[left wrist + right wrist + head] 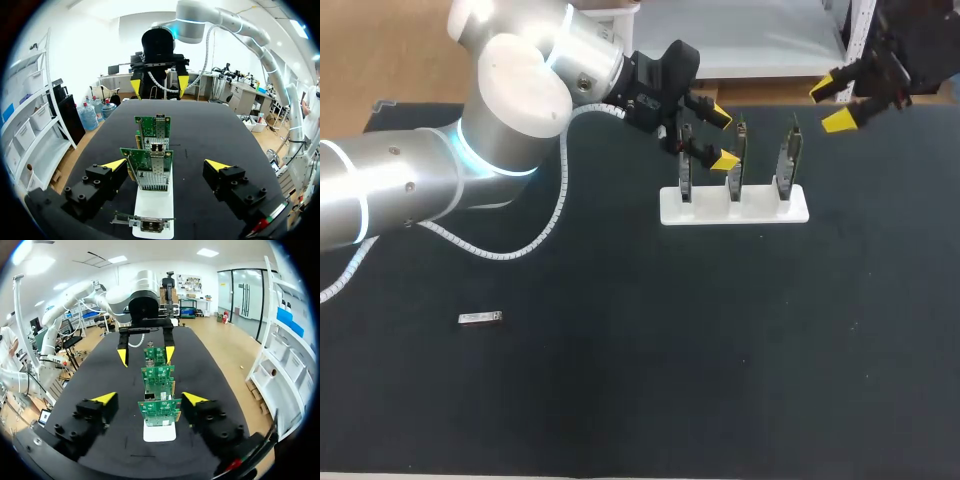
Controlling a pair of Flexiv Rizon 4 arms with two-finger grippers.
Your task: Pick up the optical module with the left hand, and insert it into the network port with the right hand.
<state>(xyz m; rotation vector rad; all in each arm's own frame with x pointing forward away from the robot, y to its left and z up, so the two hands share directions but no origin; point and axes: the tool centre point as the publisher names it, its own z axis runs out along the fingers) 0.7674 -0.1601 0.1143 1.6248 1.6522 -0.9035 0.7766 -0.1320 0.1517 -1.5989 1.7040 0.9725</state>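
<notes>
The optical module (480, 319) is a small silver bar. It lies flat on the black counter (620, 400), near the left edge and well apart from everything else. You can only see it in the head view. Neither wrist view shows it.

A white stand (733, 207) sits closer to the far edge, a bit right of the middle. Three cards (737, 165) stand upright in it in a row.

Your left arm (410, 180) comes in from the left edge. The left claw (722, 138) is just beside the card at the left end of the row. Its two yellow fingers are wide apart.

The right claw (832, 105) is by the far right corner, past the right end of the stand and apart from it. Its fingers are spread apart too.

In the head view the cards look thin and dark. The wrist views show you more. In the left wrist view the cards are green boards, one behind the other on the stand, ahead of the left claw. A metal port (158, 148) shows on the middle card, and the right claw faces you from beyond the row. In the right wrist view you see the same row from the other end. The left claw is just behind the farthest card.
</notes>
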